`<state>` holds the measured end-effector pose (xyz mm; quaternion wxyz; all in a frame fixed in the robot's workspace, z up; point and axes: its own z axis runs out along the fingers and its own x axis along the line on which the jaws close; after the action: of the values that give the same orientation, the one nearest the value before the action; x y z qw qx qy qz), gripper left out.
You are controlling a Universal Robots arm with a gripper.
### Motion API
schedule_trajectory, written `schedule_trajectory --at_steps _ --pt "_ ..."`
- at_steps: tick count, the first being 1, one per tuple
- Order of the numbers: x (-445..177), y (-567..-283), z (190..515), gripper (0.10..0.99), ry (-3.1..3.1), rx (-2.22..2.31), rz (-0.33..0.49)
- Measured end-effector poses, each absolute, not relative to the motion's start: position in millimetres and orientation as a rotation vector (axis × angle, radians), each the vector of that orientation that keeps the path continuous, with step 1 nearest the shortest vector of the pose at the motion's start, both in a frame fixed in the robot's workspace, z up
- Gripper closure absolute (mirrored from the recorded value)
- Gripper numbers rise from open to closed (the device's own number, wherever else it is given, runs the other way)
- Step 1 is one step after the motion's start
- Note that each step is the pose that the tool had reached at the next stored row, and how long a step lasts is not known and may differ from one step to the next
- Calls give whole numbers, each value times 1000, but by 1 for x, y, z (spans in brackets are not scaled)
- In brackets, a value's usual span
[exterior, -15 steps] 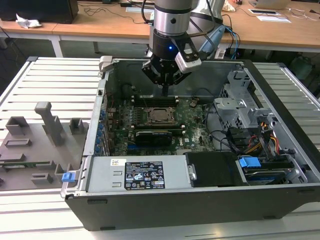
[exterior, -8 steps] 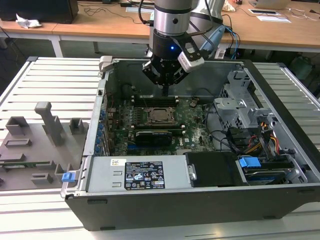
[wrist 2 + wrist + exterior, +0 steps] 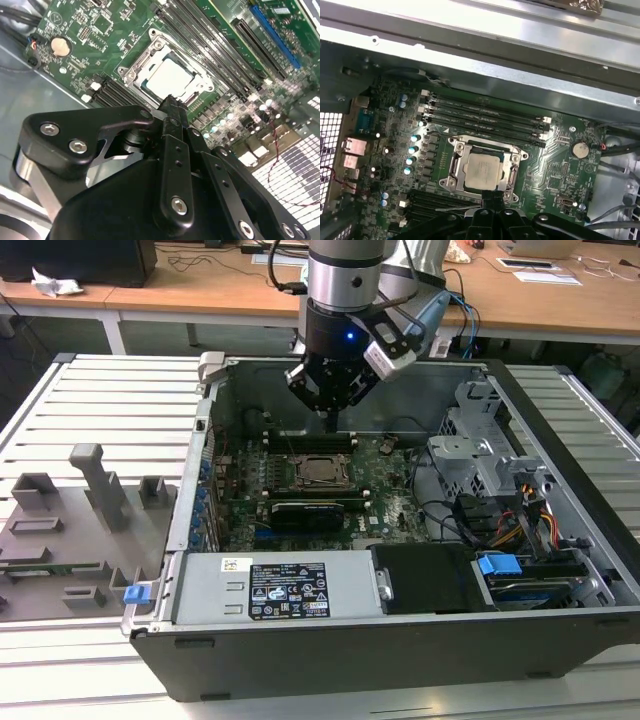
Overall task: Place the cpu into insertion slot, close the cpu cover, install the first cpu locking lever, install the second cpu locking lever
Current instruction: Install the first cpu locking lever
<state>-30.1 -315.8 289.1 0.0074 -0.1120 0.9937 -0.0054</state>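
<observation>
Green motherboard point(image 3: 560, 167) — one cpu point(image 3: 482, 170) framed by one cpu cover point(image 3: 485, 146).

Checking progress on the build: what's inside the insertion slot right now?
The cpu sits inside, pale top showing through the window of the cpu cover. Its frame overlaps the chip's edges; contacts underneath are hidden.

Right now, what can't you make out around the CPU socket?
- Whether the cover is locked down: too fine in the exterior view, partly behind the gripper in the wrist views.
- Whether the gripper touches the motherboard: the exterior view shows no clear gap.
- Seating of the cpu: the cover's frame overlaps its edges.
</observation>
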Motion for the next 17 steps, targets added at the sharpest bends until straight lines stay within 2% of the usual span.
schedule_trajectory --at_steps 8,17 --pt "-30 -316 289 980 3082 -524 -15" --pt "-33 -316 287 980 3100 -401 -17"
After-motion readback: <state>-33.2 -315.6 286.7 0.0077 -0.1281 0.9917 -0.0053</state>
